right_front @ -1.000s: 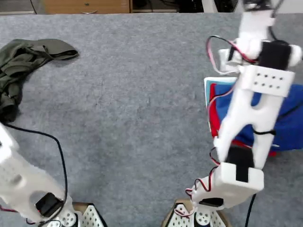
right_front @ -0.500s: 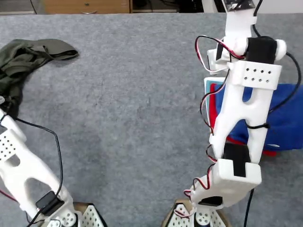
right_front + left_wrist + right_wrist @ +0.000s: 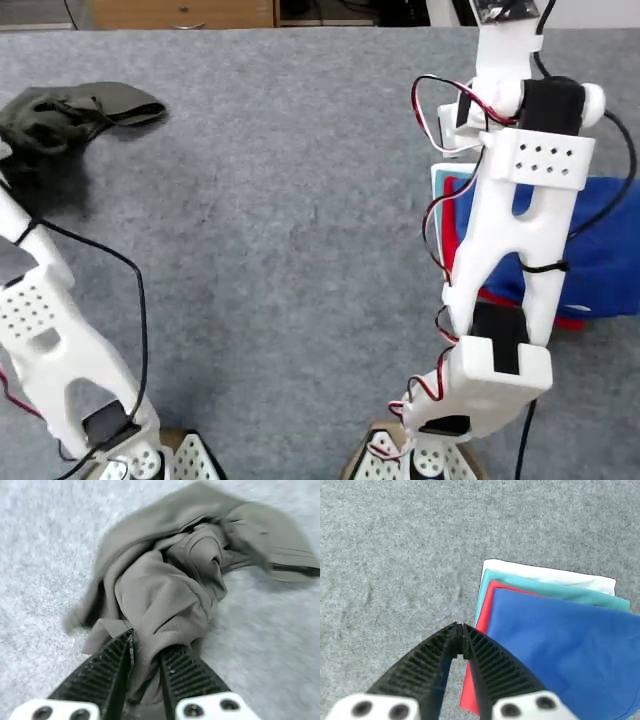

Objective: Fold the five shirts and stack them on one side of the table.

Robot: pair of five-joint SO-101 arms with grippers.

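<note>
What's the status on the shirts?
Left gripper shut on olive shirt, crumpled. Right gripper shut, empty, beside folded stack. Right arm over stack, may block drop-off.

I operate at a robotics test bench, most likely in a lab or workroom. Evidence:

- 1 table (image 3: 300, 200) is covered edge to edge in grey felt-like matting.
- 2 arms of white plastic, the left arm (image 3: 50, 340) and the right arm (image 3: 515, 230), stand at its near edge.
- Exposed red, black and white wires (image 3: 432, 100) run along the right arm.
- A wooden drawer front (image 3: 185, 13) stands behind the far edge.

I cannot tell more of the room.
</note>
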